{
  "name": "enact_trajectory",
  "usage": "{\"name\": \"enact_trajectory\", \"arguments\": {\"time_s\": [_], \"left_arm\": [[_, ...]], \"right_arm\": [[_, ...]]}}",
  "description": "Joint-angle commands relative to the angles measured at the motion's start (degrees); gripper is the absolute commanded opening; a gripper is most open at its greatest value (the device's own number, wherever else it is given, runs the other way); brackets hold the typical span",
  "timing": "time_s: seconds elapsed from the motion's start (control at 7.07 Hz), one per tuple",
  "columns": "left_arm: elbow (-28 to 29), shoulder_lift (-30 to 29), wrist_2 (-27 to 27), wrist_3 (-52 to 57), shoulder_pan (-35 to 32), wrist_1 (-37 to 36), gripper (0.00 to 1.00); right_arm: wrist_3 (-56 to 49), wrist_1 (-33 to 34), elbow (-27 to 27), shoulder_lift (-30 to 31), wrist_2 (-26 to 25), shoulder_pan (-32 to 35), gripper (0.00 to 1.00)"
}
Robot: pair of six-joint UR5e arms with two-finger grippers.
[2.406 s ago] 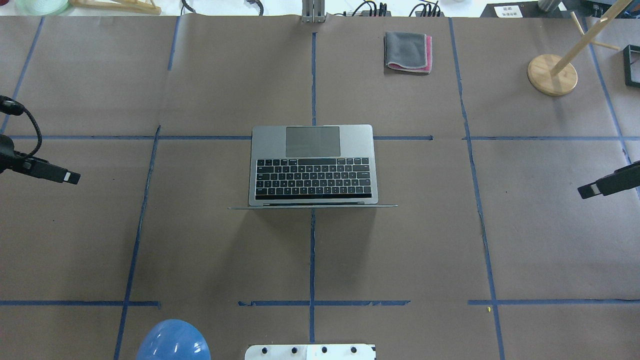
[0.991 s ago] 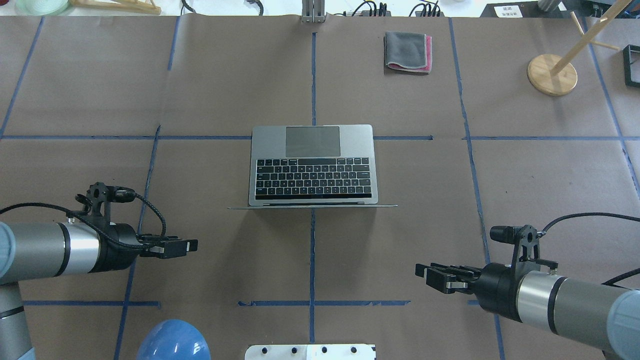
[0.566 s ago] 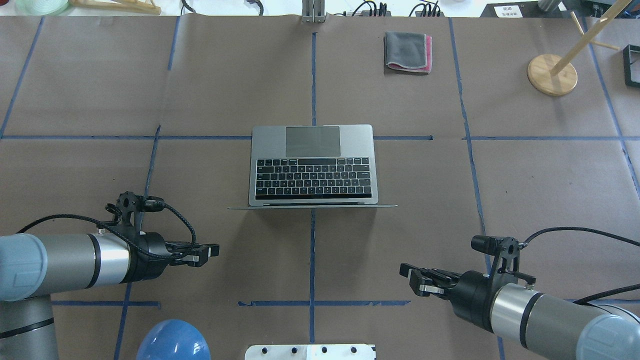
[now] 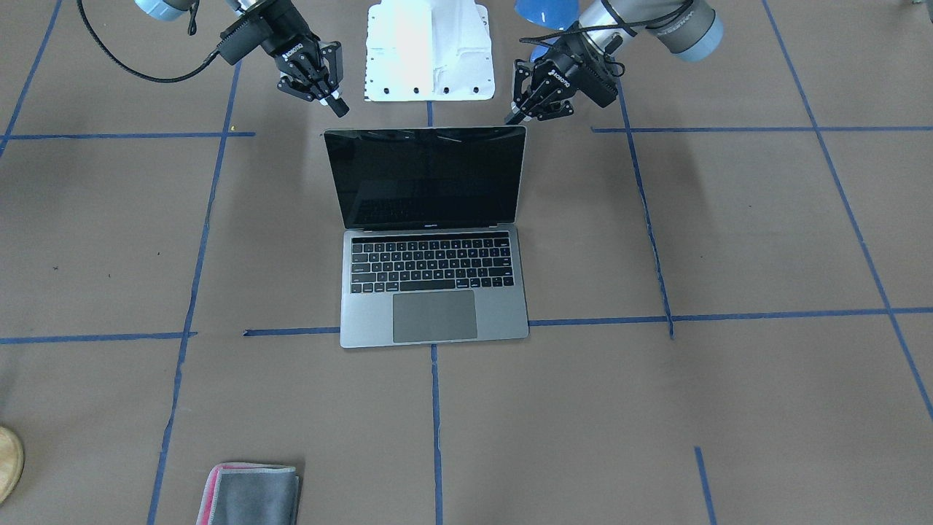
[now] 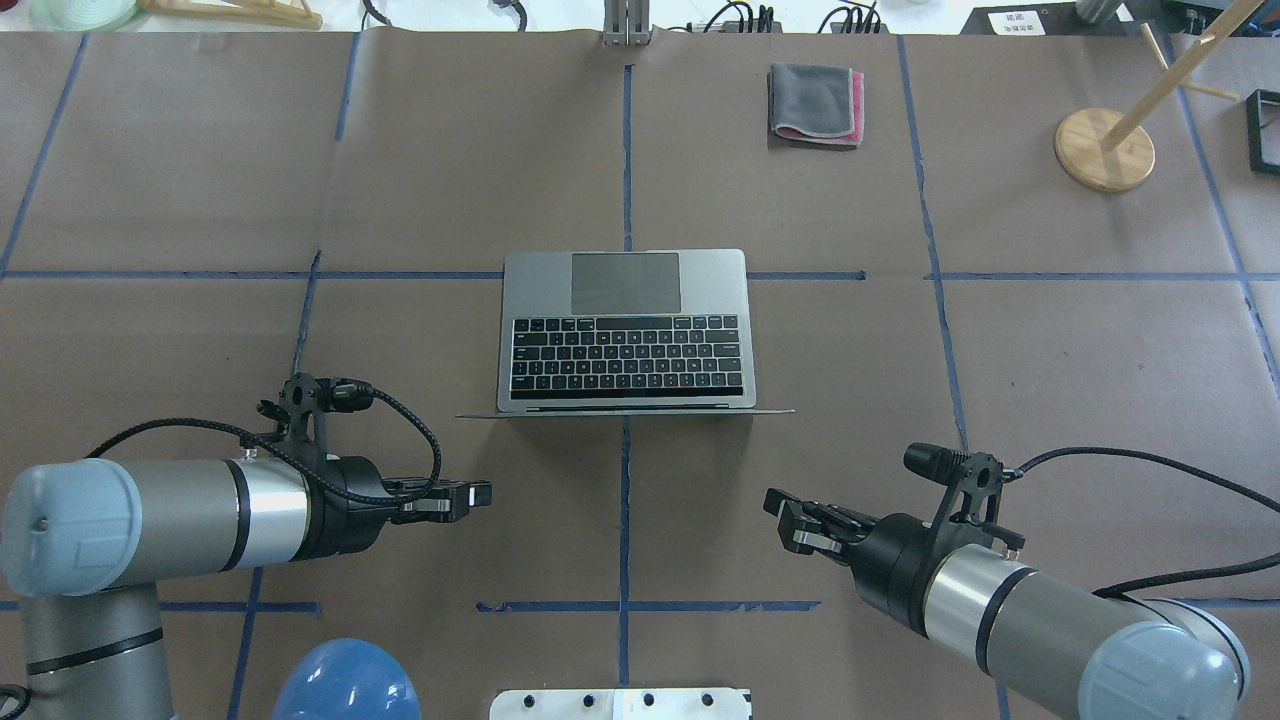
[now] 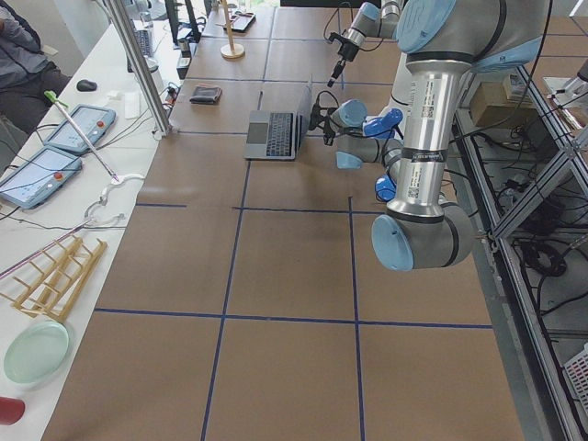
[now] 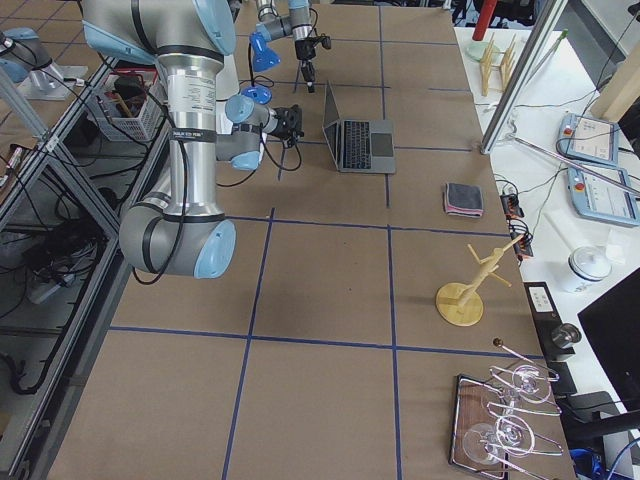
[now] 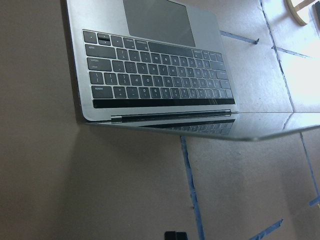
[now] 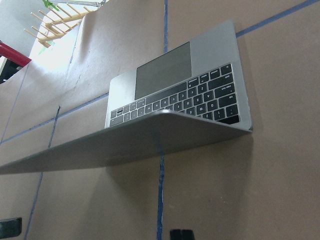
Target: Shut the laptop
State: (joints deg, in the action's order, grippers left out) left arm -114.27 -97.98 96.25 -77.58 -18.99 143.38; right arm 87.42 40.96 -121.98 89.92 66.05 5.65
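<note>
Grey arms (image 5: 150, 520), pale-blue joint caps (image 5: 50, 525), silver wrist rings (image 5: 270, 510), braided cables (image 5: 420, 440) (black).

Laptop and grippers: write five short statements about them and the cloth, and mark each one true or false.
1. The laptop is open, with its screen standing up. True.
2. The screen is lit. False: it is black.
3. The left gripper and the right gripper are both behind the screen, on the robot's side. True.
4. The cloth lies on the keys. False: the cloth lies folded on the table, well away from the laptop.
5. Neither gripper touches the laptop. True.
</note>
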Motion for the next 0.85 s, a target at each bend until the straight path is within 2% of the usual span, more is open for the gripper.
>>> {"name": "enact_trajectory", "arguments": {"time_s": [0.0,0.71], "left_arm": [[-0.16,-1.34,0.00,-0.20,-0.08,-0.03,0.00],[-0.34,-1.43,-0.09,-0.20,-2.45,-0.03,0.00]], "right_arm": [[0.12,0.27,-0.01,-0.18,-0.22,2.95,0.00],[0.21,0.35,0.43,-1.32,-0.13,4.46,0.00]]}}
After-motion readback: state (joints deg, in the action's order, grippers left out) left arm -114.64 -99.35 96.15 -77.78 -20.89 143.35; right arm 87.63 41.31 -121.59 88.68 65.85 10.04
